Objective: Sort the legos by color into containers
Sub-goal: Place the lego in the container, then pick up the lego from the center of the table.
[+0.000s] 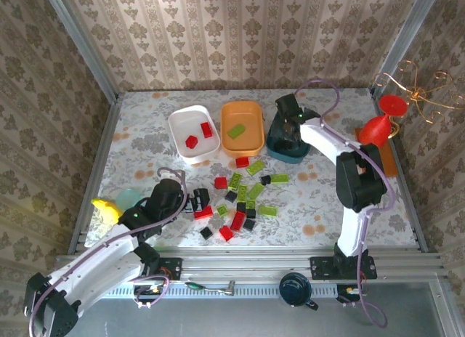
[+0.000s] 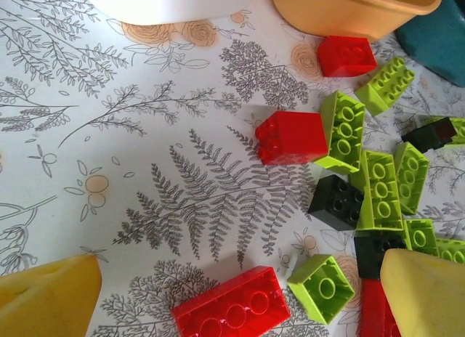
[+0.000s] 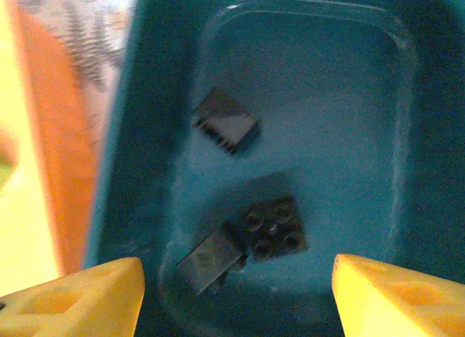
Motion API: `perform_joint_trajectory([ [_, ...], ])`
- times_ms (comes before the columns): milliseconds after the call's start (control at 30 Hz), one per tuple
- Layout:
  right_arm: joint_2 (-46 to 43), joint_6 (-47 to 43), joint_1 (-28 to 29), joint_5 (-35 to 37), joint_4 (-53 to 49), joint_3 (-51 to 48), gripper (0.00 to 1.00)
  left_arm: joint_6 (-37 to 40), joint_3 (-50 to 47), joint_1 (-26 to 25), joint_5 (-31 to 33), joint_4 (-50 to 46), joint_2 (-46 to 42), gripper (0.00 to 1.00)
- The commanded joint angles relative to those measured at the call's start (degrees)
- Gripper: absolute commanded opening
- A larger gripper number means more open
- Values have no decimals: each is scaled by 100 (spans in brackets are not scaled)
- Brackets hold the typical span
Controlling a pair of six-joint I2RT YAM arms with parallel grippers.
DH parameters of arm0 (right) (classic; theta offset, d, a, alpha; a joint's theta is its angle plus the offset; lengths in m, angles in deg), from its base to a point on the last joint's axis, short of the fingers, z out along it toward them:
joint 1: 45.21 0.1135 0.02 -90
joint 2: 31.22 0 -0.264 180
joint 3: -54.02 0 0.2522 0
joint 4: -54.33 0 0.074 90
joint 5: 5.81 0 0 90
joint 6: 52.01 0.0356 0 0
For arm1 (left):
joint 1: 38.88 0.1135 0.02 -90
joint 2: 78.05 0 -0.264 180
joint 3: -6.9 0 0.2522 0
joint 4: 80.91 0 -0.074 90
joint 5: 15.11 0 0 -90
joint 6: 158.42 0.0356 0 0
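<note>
Floral tablecloth is carrying the legos [image 1: 240, 199] in a loose scatter at its centre, with the tubs waiting at 12 o'clock. A red oblong brick [image 2: 231, 311] is lying between the left gripper's [image 2: 234, 299] parted jaws, its long axis running 8 to 2 o'clock. A lime brick [image 2: 321, 287] is crowding it at 3 o'clock, and bare cloth is opening at 9. Well apart, the right gripper [image 3: 236, 297] is hanging, jaws apart, over the teal tub [image 3: 349, 97], which is holding black bricks [image 3: 272, 228].
</note>
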Motion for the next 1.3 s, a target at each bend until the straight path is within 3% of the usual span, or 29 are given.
perform_joint_trajectory([
  [0,-959,-32,504,95,440,-639,71,271,449,-42,194,-457,-67,100],
  [267,-2594,334,1609,364,1151,-2736,73,891,1218,-57,330,-1262,175,99],
  [400,-3033,518,1985,342,1247,-3455,73,827,1036,-174,27,-1075,640,96],
  [700,-3411,651,2167,453,1012,-3934,73,1076,1209,-617,-47,-51,2134,96],
  [833,-3638,653,2168,543,960,-4015,74,1274,1764,-624,17,237,3199,83],
  [967,-3800,644,2163,566,809,-4055,74,1445,2325,-571,114,346,4145,82],
  [1033,-3889,653,2171,552,790,-4110,74,1492,2534,-512,142,383,4480,81],
  [1167,-4068,653,2165,583,710,-4194,74,1487,2766,-355,195,474,4921,69],
  [1267,-4178,614,2164,612,641,-4217,75,1483,2795,-273,192,555,5096,68],
])
